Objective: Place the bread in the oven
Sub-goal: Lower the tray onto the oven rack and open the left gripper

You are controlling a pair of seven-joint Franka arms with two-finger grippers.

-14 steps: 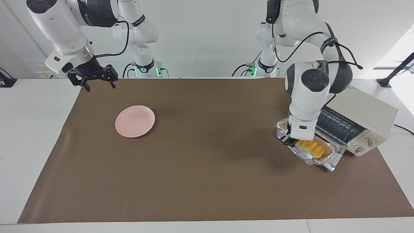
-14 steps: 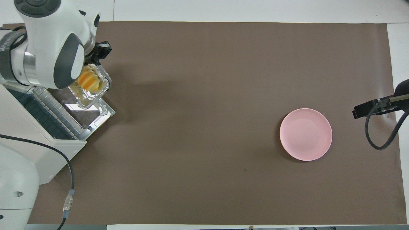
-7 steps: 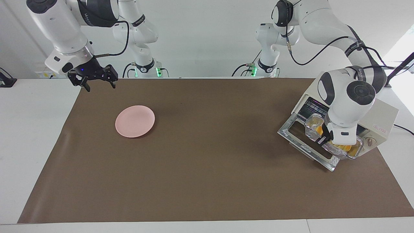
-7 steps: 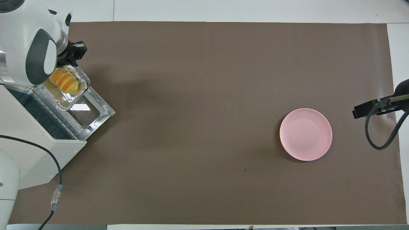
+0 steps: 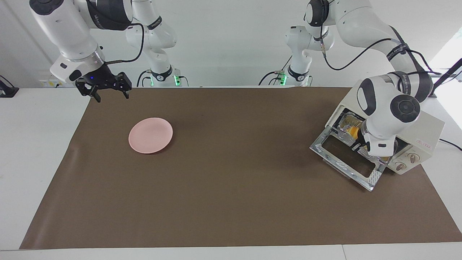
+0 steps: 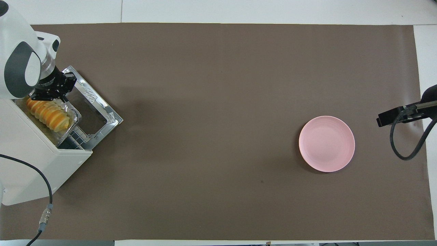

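Overhead view has the bread (image 6: 47,114) sitting in its foil tray (image 6: 73,121) at the mouth of the oven (image 6: 30,164), over the dropped door (image 6: 102,111). Left gripper (image 6: 58,94) is clamped tight on the tray's rim. Right gripper (image 5: 108,90) waits, jaws wide and empty, near the pink plate (image 5: 151,135).

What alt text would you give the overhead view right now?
The left end effector, shut on the foil tray, holds the tray with the bread at the mouth of the open oven, over its dropped door. A pink plate sits on the brown mat toward the right arm's end, where the right end effector waits, open.
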